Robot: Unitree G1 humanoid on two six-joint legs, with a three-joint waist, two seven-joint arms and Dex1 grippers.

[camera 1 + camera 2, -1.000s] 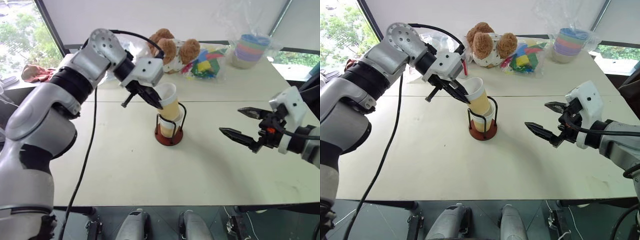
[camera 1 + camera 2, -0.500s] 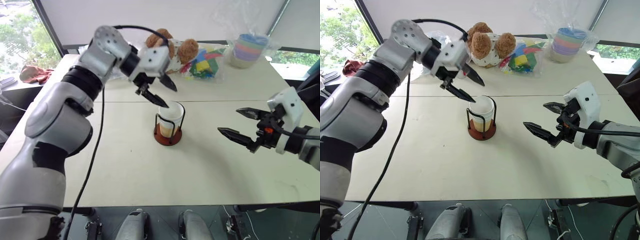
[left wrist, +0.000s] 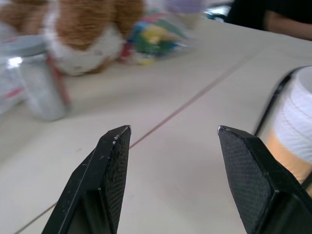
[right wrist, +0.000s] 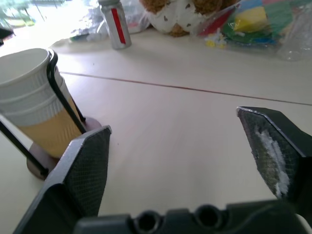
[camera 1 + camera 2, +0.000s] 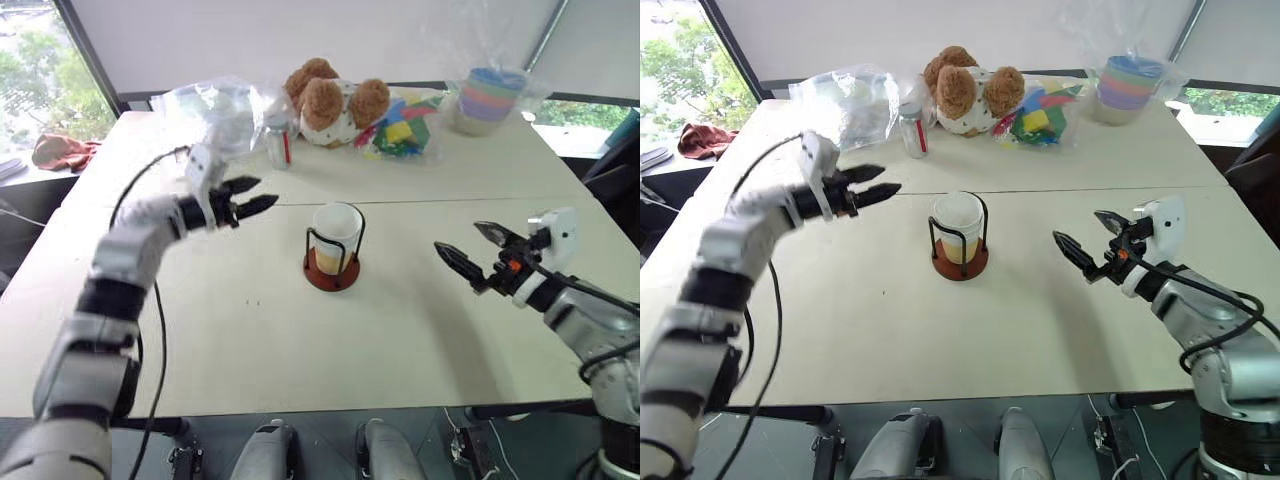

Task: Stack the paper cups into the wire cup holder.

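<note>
The paper cups (image 5: pixel 958 226) sit nested one inside another in the wire cup holder (image 5: pixel 960 256), which stands upright on its round reddish-brown base near the middle of the pale counter (image 5: pixel 890 330). The white rims rise just above the top wire loop, and the yellow-orange lower body shows between the black wires.

The left gripper (image 5: pixel 878 181) hangs above the counter to the left of the holder, apart from it, pointing toward it; its jaws are parted with nothing between them. The right gripper (image 5: pixel 1086 236) hovers to the right of the holder, well apart from it, and points toward it; its jaws are spread wide and empty.

Behind the holder, toward the far edge, stand a small silver can (image 5: pixel 911 132) with a red label, a brown teddy bear (image 5: pixel 966 93) and a bag of coloured toys (image 5: pixel 1040 116). Farther right of the bear is a wrapped stack of pastel bowls (image 5: pixel 1125 88). A crumpled clear plastic bag (image 5: pixel 848 100) lies left of the can.
</note>
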